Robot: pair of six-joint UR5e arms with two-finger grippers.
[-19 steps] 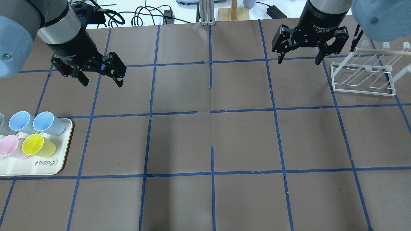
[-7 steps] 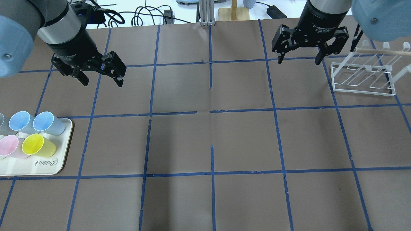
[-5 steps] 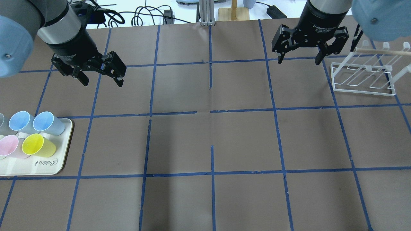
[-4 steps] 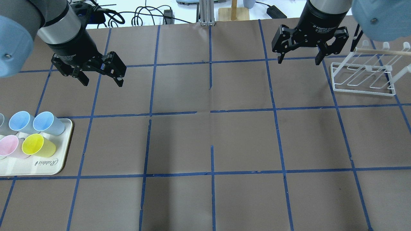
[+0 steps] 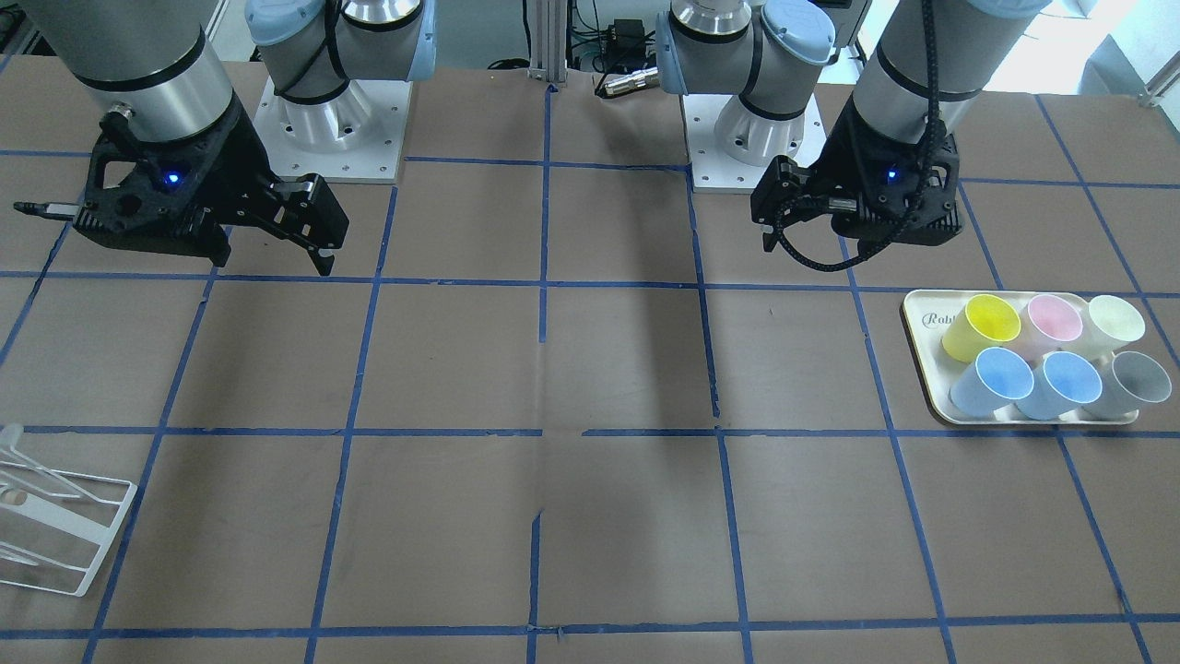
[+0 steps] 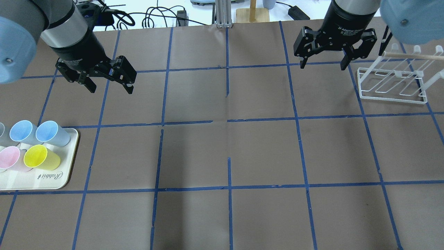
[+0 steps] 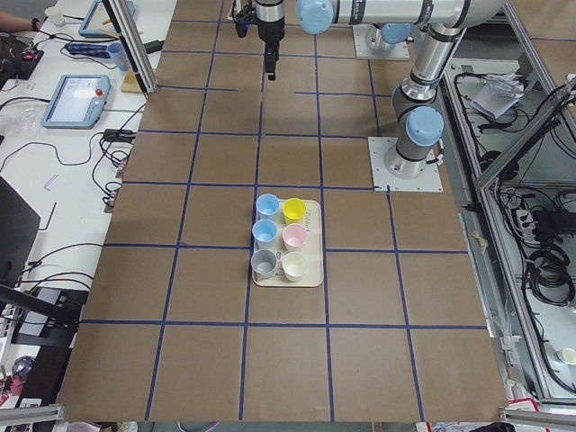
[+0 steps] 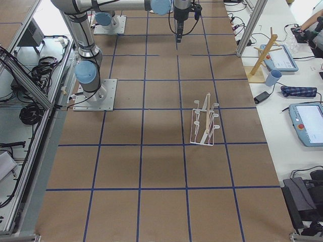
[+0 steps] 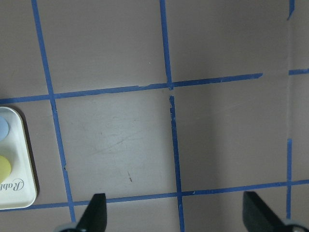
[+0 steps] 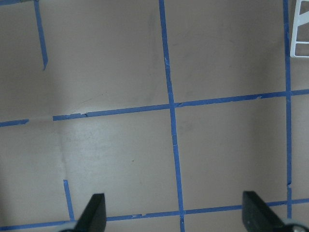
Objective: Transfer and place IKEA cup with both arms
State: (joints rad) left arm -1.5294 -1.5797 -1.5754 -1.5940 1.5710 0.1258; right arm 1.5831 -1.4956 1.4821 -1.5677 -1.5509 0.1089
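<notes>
Two near-identical pale blue IKEA cups [image 6: 50, 133] [image 6: 21, 131] stand upright side by side on a cream tray [image 6: 52, 178] at the table's left edge. They also show in the front view [image 5: 994, 380] [image 5: 1060, 383]. My left gripper [image 6: 111, 91] is open and empty, in the air behind the tray and apart from the cups. My right gripper [image 6: 323, 66] is open and empty, at the far right beside the white rack. Both wrist views show open fingers over bare table; the left wrist view catches the tray's edge [image 9: 21, 159].
A yellow cup [image 6: 40, 157] and a pink cup [image 6: 9, 158] share the tray; the front view adds a grey cup [image 5: 1129, 383] and a cream cup [image 5: 1114, 323]. A white wire rack [image 6: 392, 85] stands at the far right. Blue tape lines grid the brown table.
</notes>
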